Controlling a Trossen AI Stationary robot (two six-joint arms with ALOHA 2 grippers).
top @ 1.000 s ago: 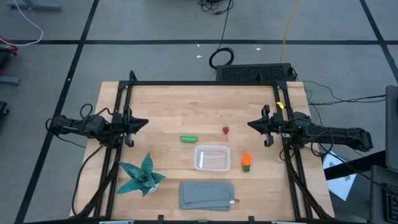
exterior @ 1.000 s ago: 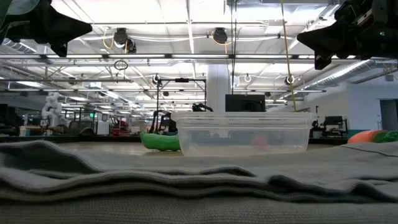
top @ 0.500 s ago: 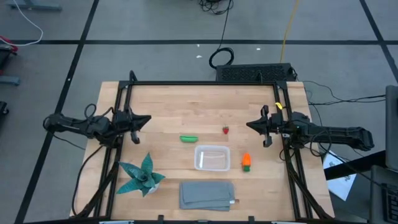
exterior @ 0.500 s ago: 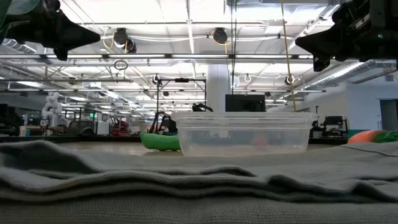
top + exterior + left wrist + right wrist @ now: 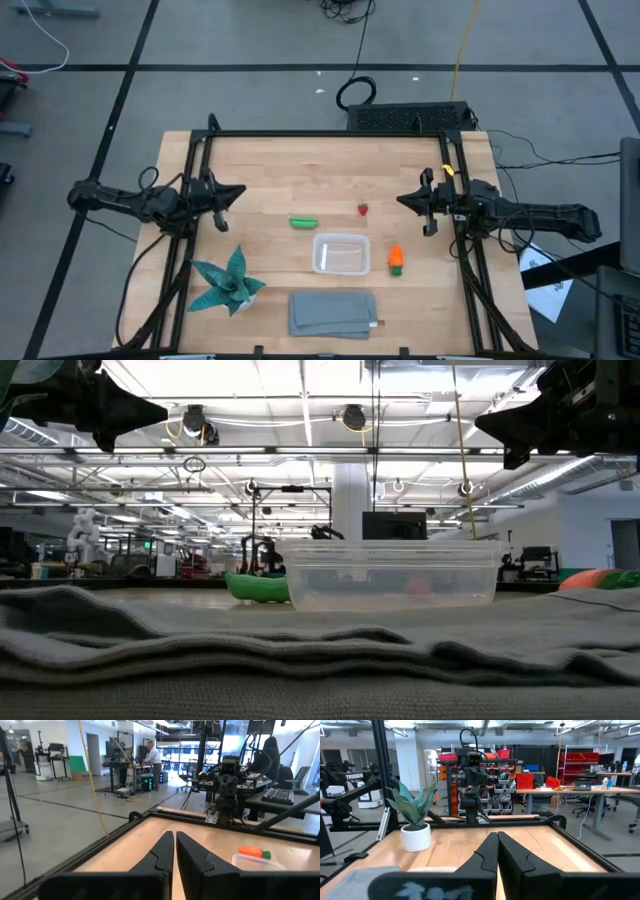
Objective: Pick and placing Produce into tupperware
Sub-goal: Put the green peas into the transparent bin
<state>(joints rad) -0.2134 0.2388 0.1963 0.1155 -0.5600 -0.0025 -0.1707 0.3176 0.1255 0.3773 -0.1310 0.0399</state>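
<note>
The clear tupperware stands on the wooden table near its middle. The green pod lies to its far left. The red strawberry piece lies beyond it. The orange carrot lies close to its right side. My left gripper hangs shut above the table's left edge, pointing level toward the middle. My right gripper hangs shut above the right edge, facing it. Both are well above the produce and hold nothing. The left wrist view shows the carrot beside the tupperware.
A teal spiky plant in a white pot stands at the near left. A folded grey cloth lies at the near edge, filling the low view's foreground. A black frame rail borders the table.
My left gripper has tipped a little and its tip has come slightly farther out over the table toward the right edge, still shut. The produce and the tupperware have not moved.
</note>
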